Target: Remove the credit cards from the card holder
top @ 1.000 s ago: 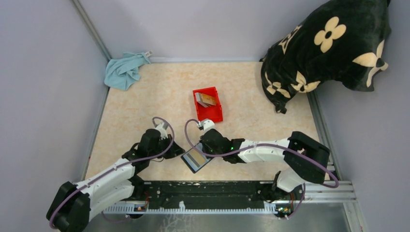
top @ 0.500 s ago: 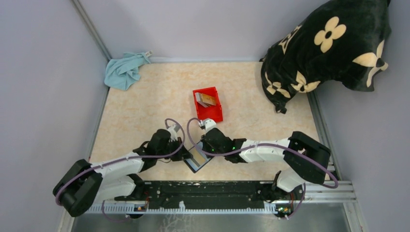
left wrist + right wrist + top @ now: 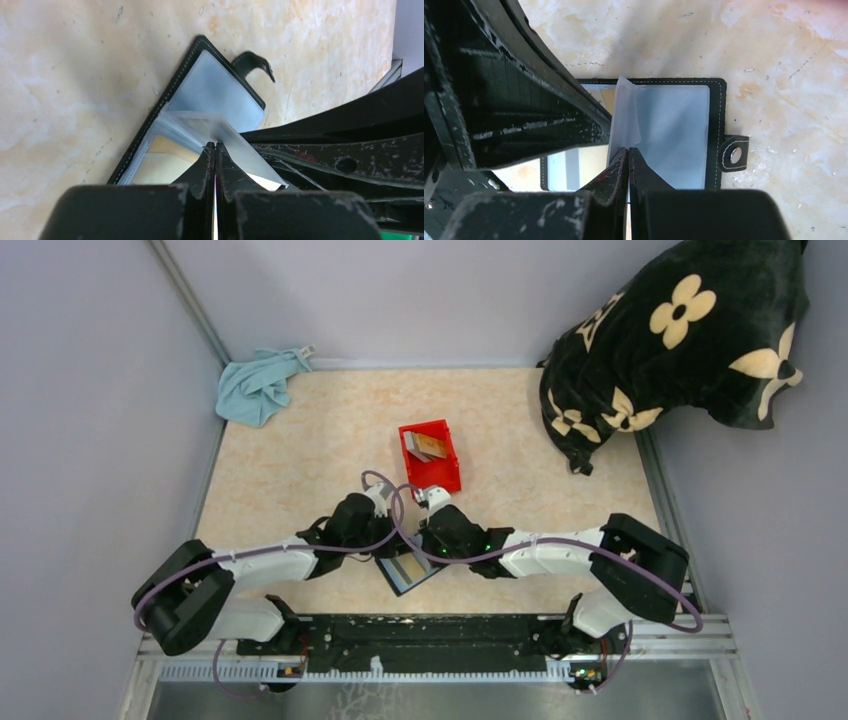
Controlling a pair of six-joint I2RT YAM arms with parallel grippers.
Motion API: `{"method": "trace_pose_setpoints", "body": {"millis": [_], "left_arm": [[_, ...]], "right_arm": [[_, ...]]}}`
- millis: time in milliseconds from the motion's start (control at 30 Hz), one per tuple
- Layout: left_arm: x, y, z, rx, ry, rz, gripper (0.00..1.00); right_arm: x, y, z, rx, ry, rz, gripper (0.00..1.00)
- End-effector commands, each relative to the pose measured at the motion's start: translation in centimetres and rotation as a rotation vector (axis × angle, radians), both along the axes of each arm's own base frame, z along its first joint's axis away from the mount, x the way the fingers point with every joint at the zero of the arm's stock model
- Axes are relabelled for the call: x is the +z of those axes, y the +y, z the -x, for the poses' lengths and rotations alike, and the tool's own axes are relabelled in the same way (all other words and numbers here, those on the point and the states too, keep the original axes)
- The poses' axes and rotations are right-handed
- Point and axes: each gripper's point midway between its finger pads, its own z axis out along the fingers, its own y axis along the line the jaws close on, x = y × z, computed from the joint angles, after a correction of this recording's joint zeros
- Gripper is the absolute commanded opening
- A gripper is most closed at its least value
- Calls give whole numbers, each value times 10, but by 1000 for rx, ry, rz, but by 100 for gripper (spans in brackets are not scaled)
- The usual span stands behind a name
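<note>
The left gripper (image 3: 215, 146) has its 2 fingers pressed flat together, with no gap between them. The right gripper (image 3: 628, 150) is closed in the same way. Both sets of tips meet from opposite sides over the card holder (image 3: 405, 573), which lies open on the table (image 3: 300, 460) directly under them.

The tips of each gripper touch the edge of a clear plastic leaf (image 3: 625, 117) that stands up from the middle of the card holder. I cannot tell if either gripper really pinches this leaf or only rests against it. Just below the left tips, a tan card (image 3: 162, 150) shows through a sleeve of the holder. To the right of the right gripper's tips, the snap tab (image 3: 735, 155) sticks out from the holder's edge.

Compared with 1 second ago, the left arm has stretched out to the right. Then its gripper was at the left edge of the holder, apart from the right gripper; now the 2 grippers are close together above it. The right arm has almost not moved in this time. The card holder lies in nearly the same place, between the 2 wrists.

Beyond both grippers, farther from the arm bases, stands the red bin (image 3: 441, 476). It holds 2 or 3 credit cards (image 3: 425, 445), tan and grey, and they lie as they did before.
</note>
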Motion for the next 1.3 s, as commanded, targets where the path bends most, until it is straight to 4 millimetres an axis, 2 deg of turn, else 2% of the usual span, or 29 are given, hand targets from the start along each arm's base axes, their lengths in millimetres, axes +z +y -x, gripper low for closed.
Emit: {"method": "trace_pose_setpoints", "body": {"millis": [0,67,233,300,467,633,733,833,900,1000,1033,1267], "left_arm": [[0,-1,-14,13,-53,-43,0],[-1,-3,-13,9,-41,-41,0],[-6,-3,-13,11,-27,-44,0],[-8,-2,-12,11,-26,-48,0],[-9,-2,-12,10,-27,-51,0],[-6,-4,-13,3,-34,-45,0],[-4,-3,-14,3,-43,-46,2],[-1,0,-14,13,-57,-49,13],[1,5,-14,26,-66,-59,25],[5,12,-13,48,-80,-68,50],[5,16,-12,55,-86,-69,53],[4,25,0,78,-69,-37,48]], "right_arm": [[17,3,-5,-3,-30,-62,0],[17,1,-7,-15,-34,-56,0],[15,-10,-13,-58,-45,-29,30],[16,-19,-18,-97,-61,-8,38],[34,-46,-31,-214,-122,-6,41],[53,-52,-34,-221,-173,-19,40],[54,-52,-35,-212,-183,-6,23],[46,-50,-36,-206,-175,17,0],[38,-50,-37,-211,-166,32,0],[20,-55,-39,-229,-142,72,0],[13,-57,-40,-240,-137,85,0],[-23,-69,-30,-241,-83,143,0]]}}
